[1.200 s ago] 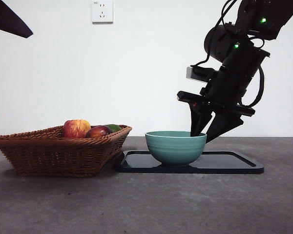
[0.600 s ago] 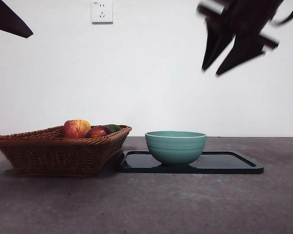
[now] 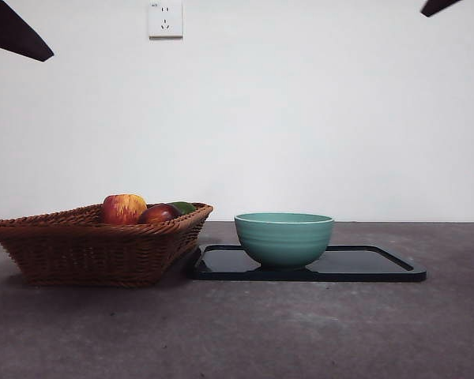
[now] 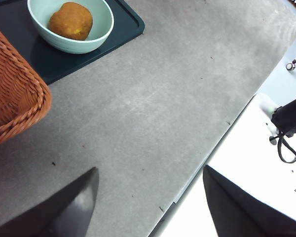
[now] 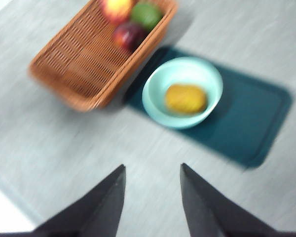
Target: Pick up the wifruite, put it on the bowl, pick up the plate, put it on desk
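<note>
The brown kiwifruit point(image 4: 71, 20) lies inside the teal-green bowl point(image 3: 284, 238); it also shows in the right wrist view point(image 5: 186, 98). In the front view the bowl's wall hides it. The bowl stands on a dark flat plate point(image 3: 371, 264) on the grey desk point(image 3: 237, 332). My right gripper point(image 5: 152, 167) is open and empty, high above the bowl point(image 5: 153, 96) and plate point(image 5: 251, 118); only its tip point(image 3: 438, 6) shows in the front view's top right corner. My left gripper point(image 4: 149, 168) is open and empty, waiting high near the desk's edge, well away from the bowl point(image 4: 106, 27).
A wicker basket point(image 3: 87, 245) stands just left of the plate and holds a red-and-yellow apple point(image 3: 124, 208), a dark red fruit point(image 3: 159, 213) and a green fruit point(image 3: 183, 207). The desk's edge point(image 4: 207, 163) runs under the left gripper.
My right gripper has risen from the bowl's right rim, up and nearly out of the front view, empty. Bowl, plate and basket have not moved.
</note>
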